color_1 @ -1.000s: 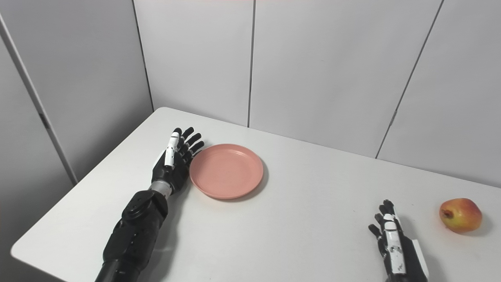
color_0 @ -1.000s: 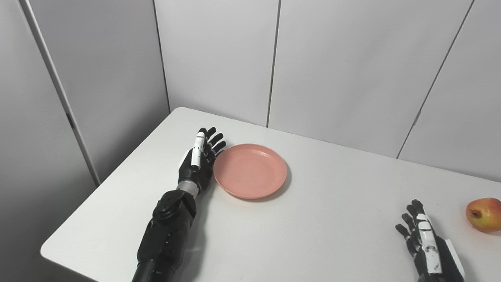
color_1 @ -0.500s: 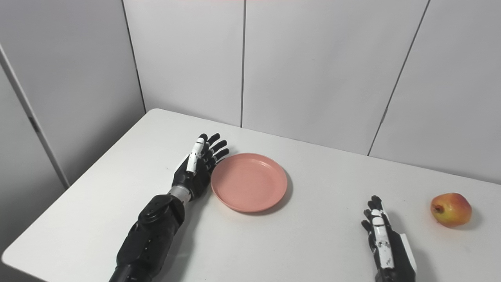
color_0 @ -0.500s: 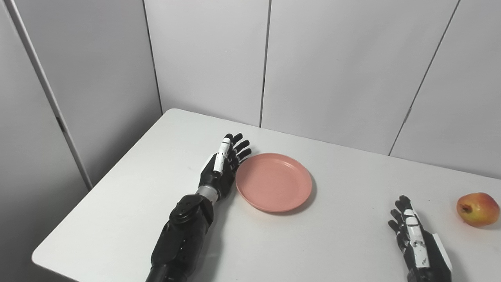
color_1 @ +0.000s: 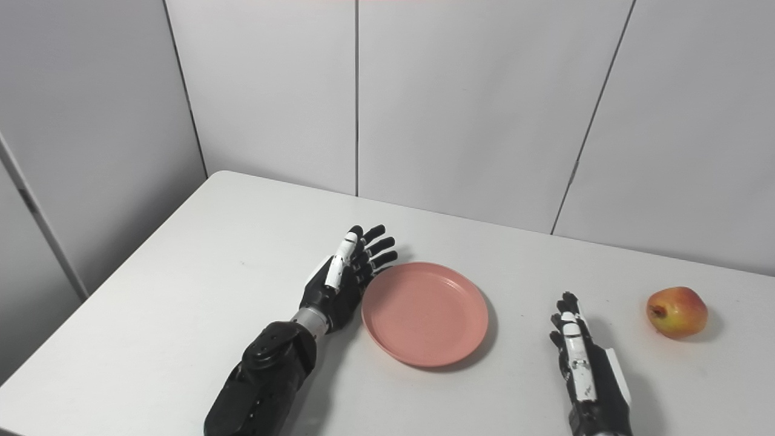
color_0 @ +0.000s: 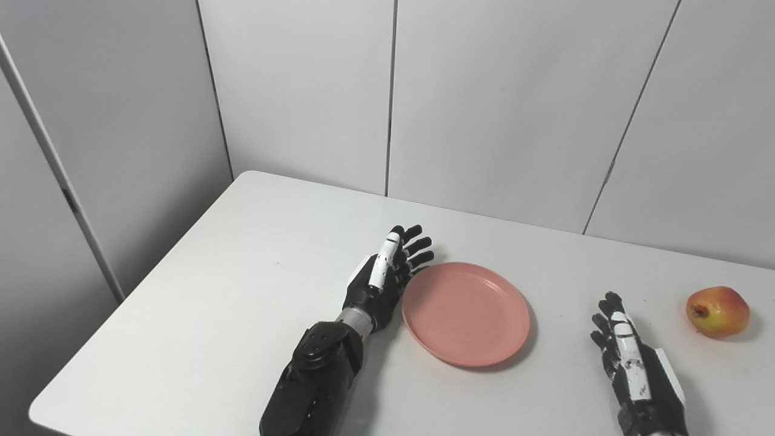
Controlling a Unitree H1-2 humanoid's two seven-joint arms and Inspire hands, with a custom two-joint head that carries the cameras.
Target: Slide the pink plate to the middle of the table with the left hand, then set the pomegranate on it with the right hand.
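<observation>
The pink plate (color_0: 466,313) lies flat on the white table (color_0: 242,290), a little left of its middle. My left hand (color_0: 381,281) is open, fingers stretched out, its edge pressed against the plate's left rim. The pomegranate (color_0: 717,312), red and yellow, rests on the table far to the right. Between plate and fruit, near the front edge, my right hand (color_0: 633,363) lies open with nothing in it, a hand's width short of the pomegranate.
Grey wall panels (color_0: 496,109) stand right behind the table's far edge. The table's left edge and front-left corner (color_0: 42,412) are in view. Nothing else lies on the tabletop.
The left hand has pushed the plate rightward and nearer along the table. The camera has also turned, shifting the whole picture. The right hand and pomegranate have stayed put.
</observation>
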